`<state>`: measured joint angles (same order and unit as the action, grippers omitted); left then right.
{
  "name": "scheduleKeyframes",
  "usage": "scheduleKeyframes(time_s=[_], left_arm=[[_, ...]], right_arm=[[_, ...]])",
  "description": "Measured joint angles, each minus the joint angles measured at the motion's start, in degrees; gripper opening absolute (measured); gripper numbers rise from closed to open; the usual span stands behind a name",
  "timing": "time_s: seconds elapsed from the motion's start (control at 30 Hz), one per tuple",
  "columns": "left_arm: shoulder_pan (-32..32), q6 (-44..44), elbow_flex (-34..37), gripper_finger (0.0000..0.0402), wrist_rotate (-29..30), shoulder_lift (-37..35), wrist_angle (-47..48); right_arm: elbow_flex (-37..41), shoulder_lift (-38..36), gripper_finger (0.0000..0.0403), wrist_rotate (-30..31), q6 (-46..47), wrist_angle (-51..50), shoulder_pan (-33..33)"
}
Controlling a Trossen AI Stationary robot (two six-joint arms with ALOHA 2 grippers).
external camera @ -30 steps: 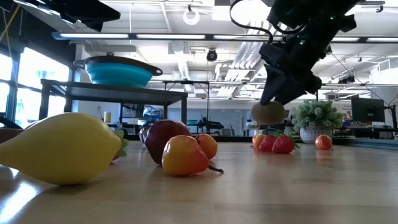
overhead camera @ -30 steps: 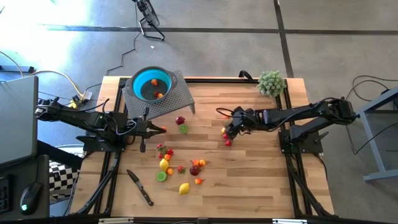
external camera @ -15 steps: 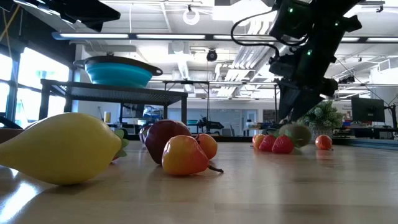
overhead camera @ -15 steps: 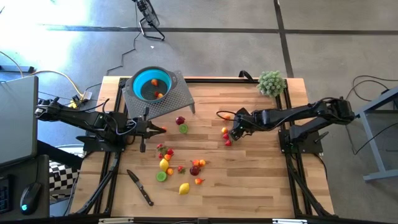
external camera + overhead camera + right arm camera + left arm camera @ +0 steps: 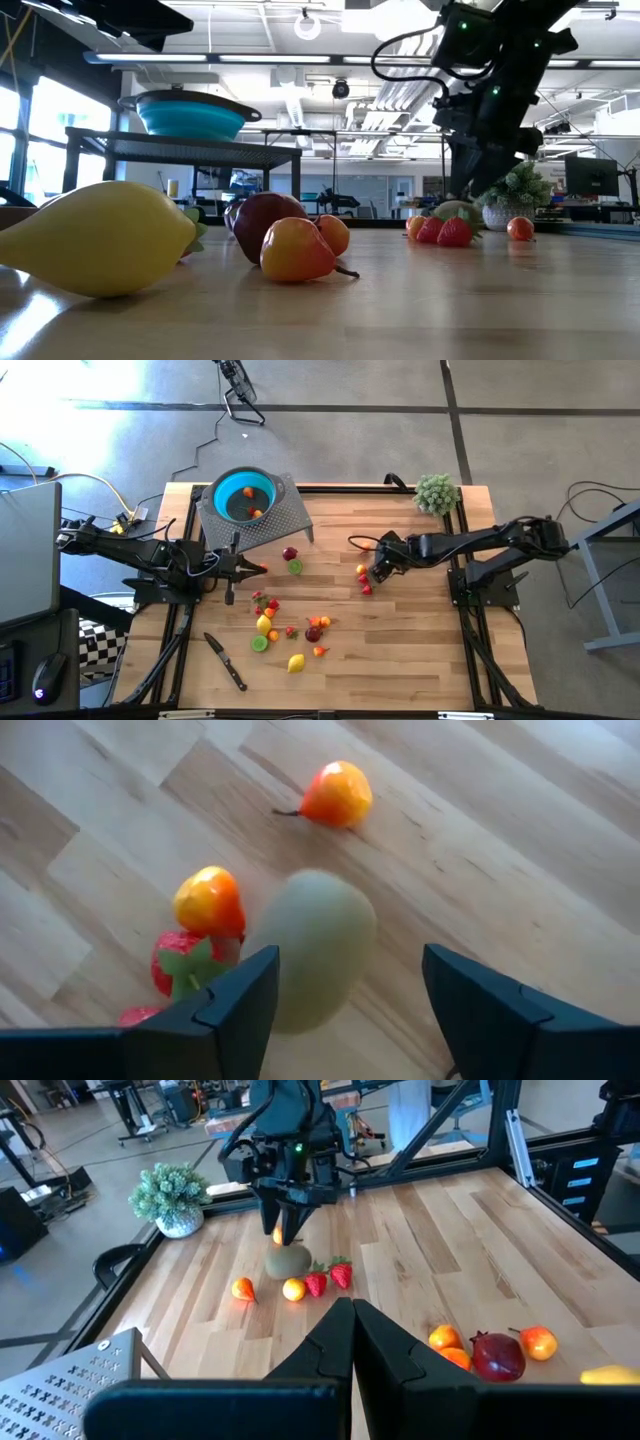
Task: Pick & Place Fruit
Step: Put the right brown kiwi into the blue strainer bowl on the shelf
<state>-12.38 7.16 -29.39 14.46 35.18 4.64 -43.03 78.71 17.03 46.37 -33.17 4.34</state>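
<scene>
From above, the round teal bowl (image 5: 244,496) on its grey perforated stand holds only two or three small toy fruits, while most lie loose on the wooden surface (image 5: 400,640); much work is left, I judge. The right gripper (image 5: 376,573) hangs beside a small red-orange cluster, with bare wood beyond. In the low view the pale green oval fruit (image 5: 457,213) rests under it. The left gripper (image 5: 352,1312) is closed and empty. In the right wrist view its fingers (image 5: 238,1000) stand apart around this fruit, not pressing.
</scene>
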Motion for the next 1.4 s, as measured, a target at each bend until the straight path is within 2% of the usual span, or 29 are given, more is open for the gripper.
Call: scheduleKeyframes(time_s=[0.3,0.6,0.9,1.07,1.4], left_arm=[[0.0,-0.1,0.0,0.0001,0.0,0.0,0.3],[0.0,-0.1,0.0,0.0001,0.0,0.0,1.3],[0.0,-0.1,0.0,0.0001,0.0,0.6,1.8],[0.0,-0.2,0.0,0.0001,0.0,0.6,1.6],[0.0,-0.2,0.0,0.0001,0.0,0.6,1.6]], right_arm=[[0.0,1.6,0.032,-0.4,2.1,2.3,0.0],[0.0,3.4,0.0325,-0.5,6.3,7.3,0.3],[0.0,11.7,0.0325,-2.5,5.9,11.7,0.6],[0.0,13.7,0.0306,-2.2,5.7,12.0,0.9],[0.0,13.6,0.0226,-2.0,4.4,13.5,1.1]])
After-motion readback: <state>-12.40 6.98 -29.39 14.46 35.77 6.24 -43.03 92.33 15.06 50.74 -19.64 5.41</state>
